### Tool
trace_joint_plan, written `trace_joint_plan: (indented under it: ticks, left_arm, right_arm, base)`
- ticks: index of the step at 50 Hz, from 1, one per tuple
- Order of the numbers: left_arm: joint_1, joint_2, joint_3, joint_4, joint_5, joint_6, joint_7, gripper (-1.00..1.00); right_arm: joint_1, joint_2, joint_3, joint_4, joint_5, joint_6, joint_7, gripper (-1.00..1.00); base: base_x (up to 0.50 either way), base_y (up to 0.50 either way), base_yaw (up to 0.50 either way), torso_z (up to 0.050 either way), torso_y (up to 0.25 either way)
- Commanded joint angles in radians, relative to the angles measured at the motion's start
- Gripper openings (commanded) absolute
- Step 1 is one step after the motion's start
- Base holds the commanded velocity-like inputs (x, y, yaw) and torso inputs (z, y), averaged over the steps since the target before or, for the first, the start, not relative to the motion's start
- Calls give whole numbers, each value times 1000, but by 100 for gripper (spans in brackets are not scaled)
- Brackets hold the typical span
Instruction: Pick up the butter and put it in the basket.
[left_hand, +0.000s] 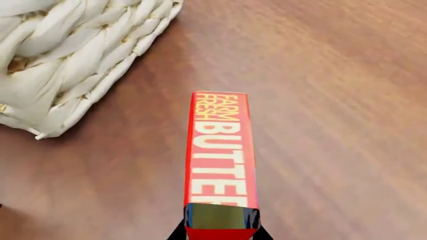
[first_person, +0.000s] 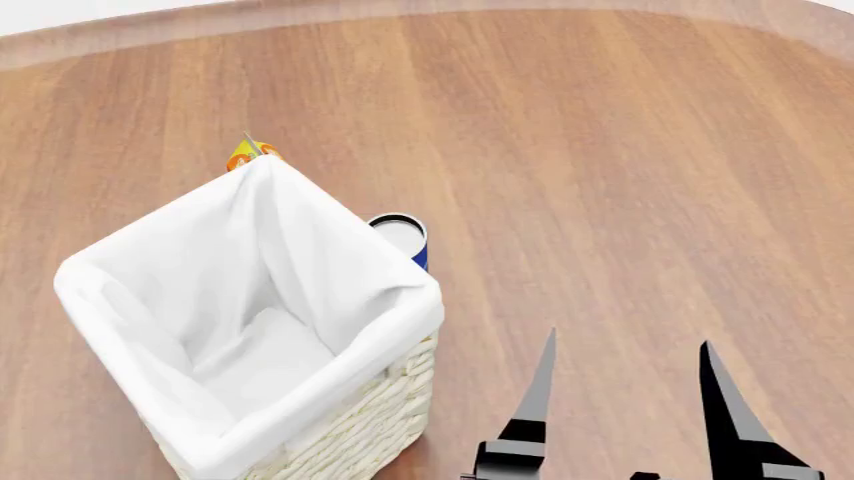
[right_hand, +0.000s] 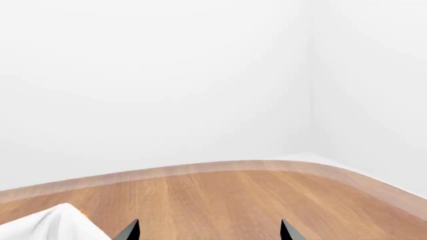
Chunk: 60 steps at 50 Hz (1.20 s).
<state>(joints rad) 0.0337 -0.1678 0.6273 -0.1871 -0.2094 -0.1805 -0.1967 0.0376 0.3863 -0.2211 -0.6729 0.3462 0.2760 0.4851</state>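
Observation:
The butter (left_hand: 220, 150), a small red carton with yellow "FARM FRESH BUTTER" lettering, shows only in the left wrist view. My left gripper (left_hand: 220, 235) is shut on its near end, a black finger on each side. It hangs over the wooden surface, beside a woven corner of the basket (left_hand: 73, 60) and not touching it. In the head view the basket (first_person: 347, 425) stands at the lower left, its white lining bare inside. My right gripper (first_person: 625, 410) is open to the basket's right with nothing between its fingers; its fingertips (right_hand: 131, 231) show in the right wrist view.
A blue can with a white top (first_person: 400, 236) stands against the basket's far side. An orange and yellow object (first_person: 248, 153) peeks out behind the basket's far corner. The wooden tabletop (first_person: 601, 150) ends at a curved edge at the back.

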Motion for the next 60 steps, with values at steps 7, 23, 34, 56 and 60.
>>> trace_joint_plan:
  ticks: [7, 23, 34, 56, 60]
  left_arm:
    - [36, -30, 1, 178, 22, -73, -29, -100]
    - [103, -115, 56, 494, 46, -182, -52, -100]
    - [98, -144, 82, 681, 61, -285, -69, -100]
    - [21, -145, 56, 961, 55, -515, -117, -100]
    - [1, -142, 46, 1006, 47, -564, -122, -100]
  right_arm:
    - [-3, -21, -5, 1, -23, -1, -36, 100]
    - [-1, -17, -13, -9, -23, 6, -28, 100]
    - [-1, -15, -18, -3, -24, -1, -29, 100]
    - [2, -9, -17, -3, -14, -3, -23, 100]
    - [2, -8, -17, -2, -13, -5, -23, 100]
  base:
    - [0, 0, 0, 0, 0]
    - [0, 0, 0, 0, 0]
    - [0, 0, 0, 0, 0]
    - [0, 0, 0, 0, 1]
    - [0, 0, 0, 0, 0]
